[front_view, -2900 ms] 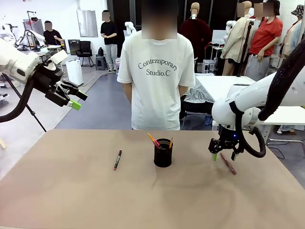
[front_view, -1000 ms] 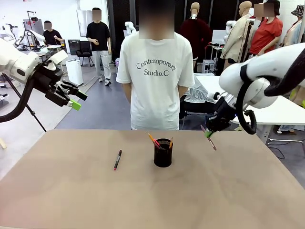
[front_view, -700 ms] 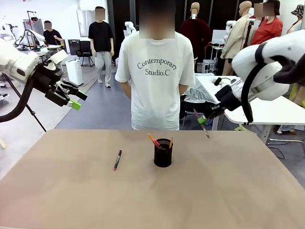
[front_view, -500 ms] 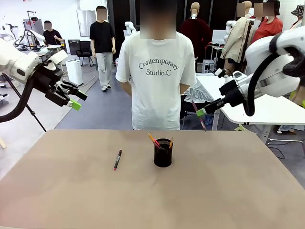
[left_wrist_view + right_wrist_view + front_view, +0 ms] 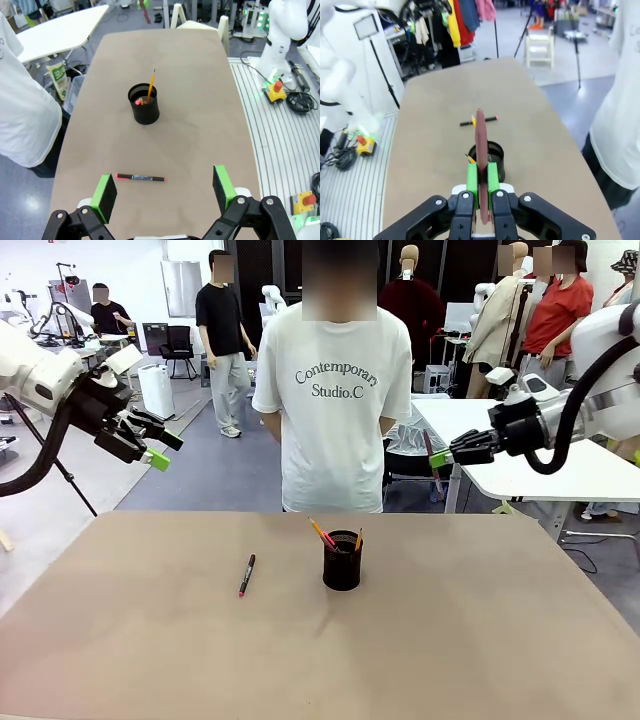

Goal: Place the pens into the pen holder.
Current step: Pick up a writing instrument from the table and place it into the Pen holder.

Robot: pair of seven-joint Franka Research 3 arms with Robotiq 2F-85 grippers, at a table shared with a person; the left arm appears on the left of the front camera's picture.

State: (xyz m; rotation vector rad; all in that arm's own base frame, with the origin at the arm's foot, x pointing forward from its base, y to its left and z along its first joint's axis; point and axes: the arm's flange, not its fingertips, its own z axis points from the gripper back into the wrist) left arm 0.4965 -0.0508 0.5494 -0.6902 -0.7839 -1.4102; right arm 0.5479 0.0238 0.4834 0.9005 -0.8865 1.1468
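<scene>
1. Left gripper (image 5: pixel 155 455) (image 5: pixel 164 188): jaws wide apart, nothing between the green pads. It hangs high off the table's (image 5: pixel 150 660) left end and is aimed across the top.
2. Dark pen (image 5: pixel 247 575) (image 5: pixel 140 177): flat on the table, left of centre, well apart from the cup, red end toward the near side. Nothing is touching it.
3. Pen holder (image 5: pixel 342 565) (image 5: pixel 145 105): black mesh cup, upright, mid-table. The orange-yellow pencil (image 5: pixel 358 539) (image 5: pixel 151 85) stands in it, leaning right. A second stick with a pinkish end (image 5: pixel 322 533) (image 5: pixel 138 101) leans out to the left.
4. Right gripper (image 5: pixel 440 460) (image 5: pixel 482 177): up in the air on the far right, above table level and right of the cup. It is clamped on the pinkish-red pen (image 5: pixel 431 452) (image 5: pixel 480 145), and the pads pinch it near the middle of the shaft. In the right wrist view the pen lines up over the holder.
5. Person (image 5: pixel 335 410): standing at the far edge behind the cup, white T-shirt, arms behind the back.
</scene>
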